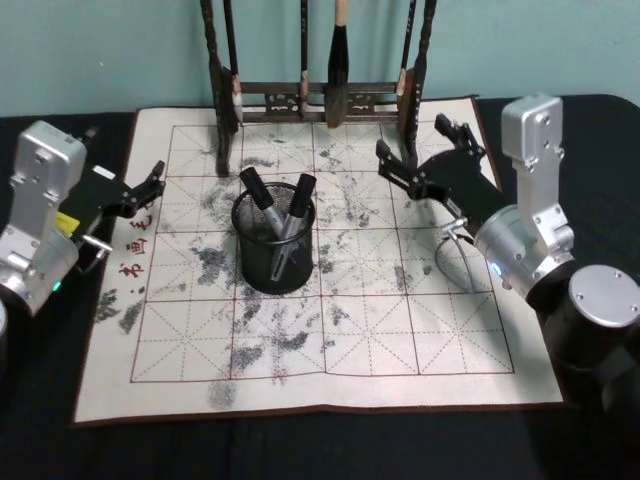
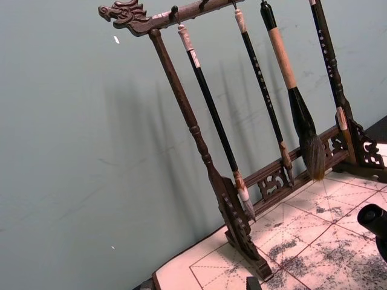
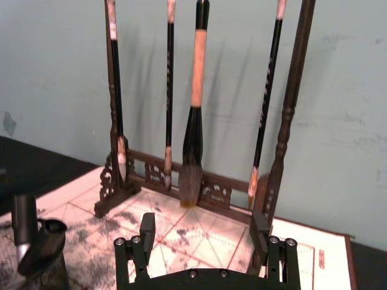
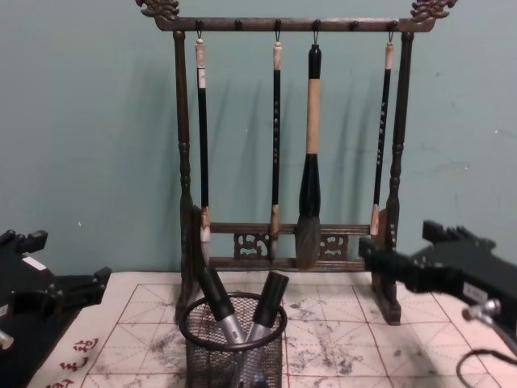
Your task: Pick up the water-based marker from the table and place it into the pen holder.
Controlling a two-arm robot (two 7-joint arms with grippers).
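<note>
The small black wire-mesh cylindrical pen holder (image 1: 273,245) stands upright near the middle of the ink-stained white grid mat (image 1: 400,330). Two grey markers with black caps (image 1: 275,205) lean inside it, crossing. The right gripper (image 1: 425,155) is spread and empty near the tall dark wooden brush rack (image 4: 291,162). The left gripper (image 1: 150,185) rests at the mat's left edge; it is spread.

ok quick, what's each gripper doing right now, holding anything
Left gripper: open, empty, at the mat's left edge.
Right gripper: open, empty, beside the brush rack.
Both markers already stand in the pen holder.
</note>
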